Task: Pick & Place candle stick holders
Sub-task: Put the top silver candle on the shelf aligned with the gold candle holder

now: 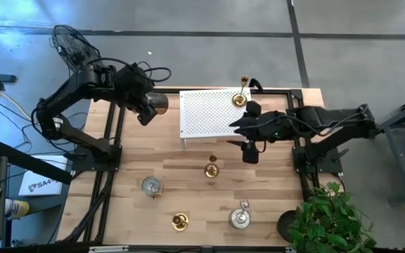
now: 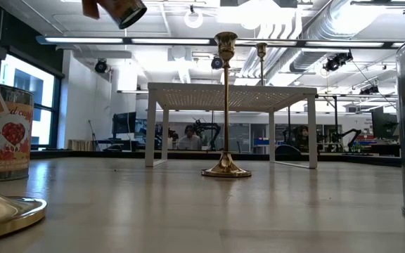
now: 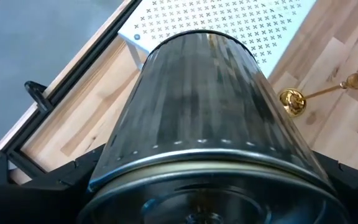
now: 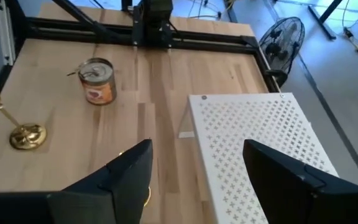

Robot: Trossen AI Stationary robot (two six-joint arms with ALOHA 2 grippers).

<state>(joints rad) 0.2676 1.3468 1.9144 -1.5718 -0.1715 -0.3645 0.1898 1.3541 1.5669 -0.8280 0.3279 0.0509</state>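
My left gripper [image 1: 146, 111] is high above the table's far left, left of the white perforated rack [image 1: 206, 112], shut on a metal tin can, which also shows in the low view. My right gripper [image 4: 194, 180] stands open and empty in the air beside the rack's right end. One gold candlestick [image 1: 240, 95] stands on the rack by its round base. Another gold candlestick [image 1: 211, 169] stands upright on the table, and a third [image 1: 180, 222] is at the near edge. Two tin cans [image 1: 152, 186] [image 1: 240, 218] stand on the table. My left gripper pinches the tin can by its side wall near one end [image 3: 104, 168], one finger [image 3: 48, 186] on each side. The can sticks out beyond the fingers, slanting downward, lifted well clear of the table and the rack. The pads themselves are hidden behind the can.
A black frame [image 1: 111, 140] runs along the table's left, far and right sides. A potted plant [image 1: 329, 218] stands at the near right corner, and a fan [image 1: 72, 42] sits on the floor beyond the far left. Bare wood lies between the rack and the standing pieces.
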